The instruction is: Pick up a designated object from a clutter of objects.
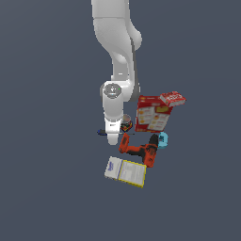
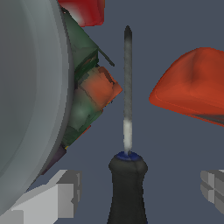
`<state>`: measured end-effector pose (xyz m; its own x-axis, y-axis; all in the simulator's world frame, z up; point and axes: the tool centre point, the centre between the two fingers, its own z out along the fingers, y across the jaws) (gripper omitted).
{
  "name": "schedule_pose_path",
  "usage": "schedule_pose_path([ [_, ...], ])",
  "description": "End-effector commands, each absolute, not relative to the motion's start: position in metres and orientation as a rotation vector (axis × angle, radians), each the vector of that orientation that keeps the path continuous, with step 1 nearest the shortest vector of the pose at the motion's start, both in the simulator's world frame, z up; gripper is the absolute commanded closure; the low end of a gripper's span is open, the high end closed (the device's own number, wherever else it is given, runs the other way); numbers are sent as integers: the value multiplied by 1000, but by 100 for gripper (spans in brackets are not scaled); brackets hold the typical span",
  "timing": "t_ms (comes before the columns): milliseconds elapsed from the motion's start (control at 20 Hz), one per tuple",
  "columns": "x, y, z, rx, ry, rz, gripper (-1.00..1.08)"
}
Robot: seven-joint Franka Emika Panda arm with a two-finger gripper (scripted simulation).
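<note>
Tool (image 2: 138, 192) down over screwdriver (image 2: 127, 175), fingers (image 2: 65, 192) wide either side of handle, not gripping. Lies on desk beside can (image 1: 125, 123) and drill (image 1: 140, 149). Left: close, lift.

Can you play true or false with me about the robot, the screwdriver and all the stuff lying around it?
1. The screwdriver lies between the open jaws of the gripper. True.
2. The drill is green. False: it is orange and black.
3. A small red box sits on top of the cracker box. True.
4. The robot has already lifted the screwdriver high in the air. False: the screwdriver is low among the other things, and the fingers stand apart on both sides of its handle.
5. The white-and-yellow flat box is standing upright. False: it lies flat.
</note>
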<state>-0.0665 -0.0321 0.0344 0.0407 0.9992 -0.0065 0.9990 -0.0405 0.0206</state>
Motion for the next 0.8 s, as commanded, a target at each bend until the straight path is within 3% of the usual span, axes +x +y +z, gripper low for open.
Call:
schedule_pose_path([
  [0,-74,-25,17,2255,2188,-2,-92],
  [200,-74,-25,13,2254,2188,-1,-92],
  [250,-74,-25,13,2254,2188,-1,108],
  [750,-67,-34,23,2247,2162,8,108],
])
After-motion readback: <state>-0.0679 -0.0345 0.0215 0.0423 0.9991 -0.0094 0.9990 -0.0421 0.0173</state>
